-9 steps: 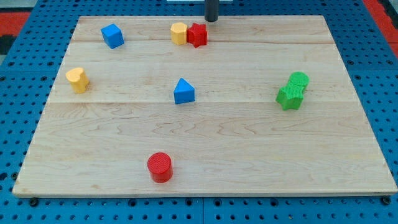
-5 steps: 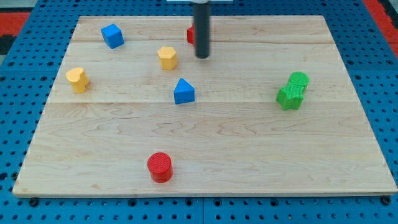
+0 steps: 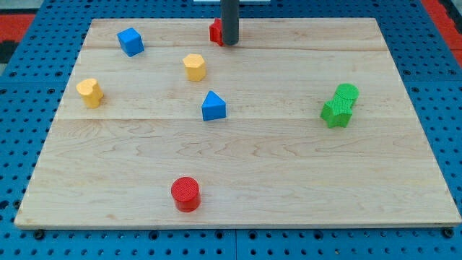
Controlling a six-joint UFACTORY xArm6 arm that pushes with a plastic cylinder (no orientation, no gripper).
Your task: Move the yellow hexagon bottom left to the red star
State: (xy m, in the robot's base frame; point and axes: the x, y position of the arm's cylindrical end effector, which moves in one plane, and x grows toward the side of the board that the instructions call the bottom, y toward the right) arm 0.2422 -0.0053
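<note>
The yellow hexagon [image 3: 194, 66] lies on the wooden board, below and left of the red star [image 3: 215, 31], with a gap between them. The red star sits near the board's top edge and is mostly hidden behind my rod; only its left part shows. My tip [image 3: 229, 43] rests at the red star's right side, up and right of the yellow hexagon, not touching the hexagon.
A blue cube [image 3: 131, 41] sits at the top left. A yellow heart-like block [image 3: 90, 92] is at the left. A blue triangle [image 3: 213, 105] is in the middle. Two green blocks [image 3: 339, 105] touch at the right. A red cylinder [image 3: 185, 193] is near the bottom.
The yellow hexagon went from touching the red star to below and left of it. My tip came down the board, then moved back up beside the star, which shifted slightly up-left.
</note>
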